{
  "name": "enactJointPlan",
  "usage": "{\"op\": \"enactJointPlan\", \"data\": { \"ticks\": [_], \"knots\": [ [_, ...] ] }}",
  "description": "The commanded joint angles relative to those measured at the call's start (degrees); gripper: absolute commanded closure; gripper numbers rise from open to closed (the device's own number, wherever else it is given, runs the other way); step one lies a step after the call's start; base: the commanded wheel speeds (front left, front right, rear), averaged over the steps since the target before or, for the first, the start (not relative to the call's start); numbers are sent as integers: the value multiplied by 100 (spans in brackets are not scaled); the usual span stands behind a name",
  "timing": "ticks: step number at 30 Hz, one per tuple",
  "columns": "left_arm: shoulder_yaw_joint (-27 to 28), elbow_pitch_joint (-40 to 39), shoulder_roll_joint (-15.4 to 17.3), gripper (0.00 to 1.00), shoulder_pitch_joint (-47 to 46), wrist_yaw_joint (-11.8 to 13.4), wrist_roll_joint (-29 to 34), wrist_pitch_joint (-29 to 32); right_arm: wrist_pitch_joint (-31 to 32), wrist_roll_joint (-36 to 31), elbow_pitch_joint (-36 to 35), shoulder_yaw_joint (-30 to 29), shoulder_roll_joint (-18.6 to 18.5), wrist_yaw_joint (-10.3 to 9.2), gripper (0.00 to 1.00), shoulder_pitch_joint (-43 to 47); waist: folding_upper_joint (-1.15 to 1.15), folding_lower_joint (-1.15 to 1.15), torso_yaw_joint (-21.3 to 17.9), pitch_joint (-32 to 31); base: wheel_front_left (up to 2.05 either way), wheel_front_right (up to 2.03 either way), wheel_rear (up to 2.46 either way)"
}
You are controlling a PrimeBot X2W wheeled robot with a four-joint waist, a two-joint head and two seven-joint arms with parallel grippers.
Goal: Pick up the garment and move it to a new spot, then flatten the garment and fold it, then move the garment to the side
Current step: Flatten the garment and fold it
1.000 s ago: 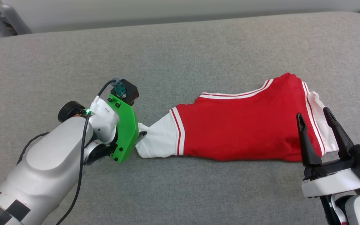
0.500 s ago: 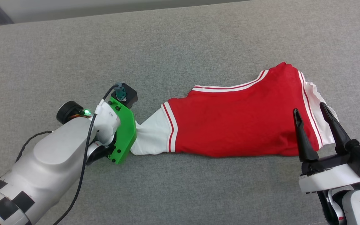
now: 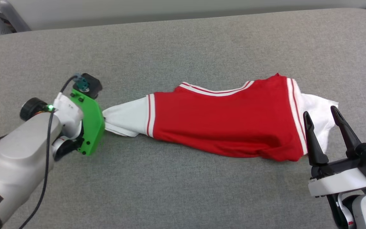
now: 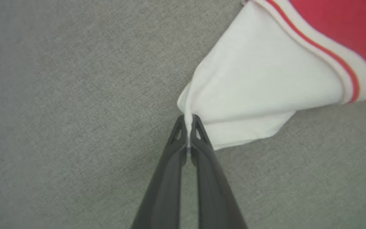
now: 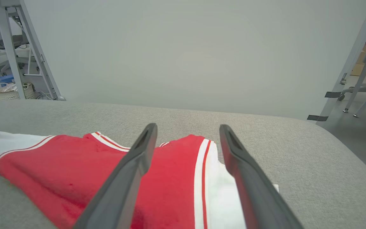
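The garment point(image 3: 221, 124) lies stretched in a long strip across the grey surface point(image 3: 183, 41), running from the left gripper point(image 4: 188, 124) toward the right gripper point(image 3: 320, 112). Its red body sits in the middle, with the striped neck trim point(image 3: 214, 91) along the far edge.

The left sleeve point(image 3: 125, 116) is white and drawn out to a narrow point. In the left wrist view the two dark fingers point(image 4: 170, 178) are pressed together, with a thin fold of that sleeve's edge pinched between their tips. The rest of the sleeve fans out from the pinch toward the striped band point(image 4: 335, 60). In the head view the tips are hidden behind the green mount point(image 3: 89, 124) on the left wrist, and the sleeve's point runs right up to that mount. A black cable point(image 3: 46, 152) hangs along the left forearm.

The right sleeve point(image 3: 321, 106) lies loosely at the garment's other end. The right gripper stands at it with its fingers spread wide and nothing between them. In the right wrist view the striped band and the white cloth show in the gap between the fingers. Those tips do not touch the cloth.

Beyond the surface stands a pale panel point(image 5: 186, 54), with metal legs point(image 5: 11, 47) and a basket point(image 5: 10, 91) on the floor beside it.
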Motion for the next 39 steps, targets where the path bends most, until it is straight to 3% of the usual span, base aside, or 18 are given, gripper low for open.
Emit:
{"op": "enactJointPlan", "data": {
  "ticks": [1,6,12,13,14,21,27,31,34,39],
  "knots": [
    [-3,125,145,100,-83,0,-62,-42,-47,-8,4,-32,-18,-2,0,52,0,0,16,-29,0,0,0],
    [-28,533,318,100,75,0,-161,-154,-38,-22,68,-188,-7,-2,0,105,0,0,5,-57,0,0,0],
    [-72,855,203,100,315,0,-285,-386,72,-37,174,-406,-59,-2,0,103,0,0,17,-91,0,0,0],
    [-45,910,160,66,328,1,-300,-479,84,-37,176,-437,-71,-2,0,97,0,0,31,-105,0,0,0],
    [-9,984,105,0,341,4,-318,-598,101,-35,177,-466,-82,-2,0,95,0,0,49,-128,0,0,0],
    [89,1103,-46,0,110,15,-113,-1361,291,17,160,-631,-215,-2,0,58,0,0,171,-332,0,0,0],
    [362,722,31,0,-50,345,112,-2494,852,234,84,-690,-732,-2,0,-331,0,0,257,-459,0,0,0],
    [690,256,126,0,103,764,105,-3362,1591,594,105,-445,-1279,-2,0,-728,0,0,332,-475,0,0,0],
    [954,-175,212,0,319,1179,180,-3679,2270,962,170,-173,-1761,-2,0,-996,0,0,439,-437,0,0,0],
    [1760,-1385,366,0,937,2142,1049,-3761,3610,1797,322,455,-2584,-2,0,-1466,0,0,665,-326,0,0,0]
  ]
}}
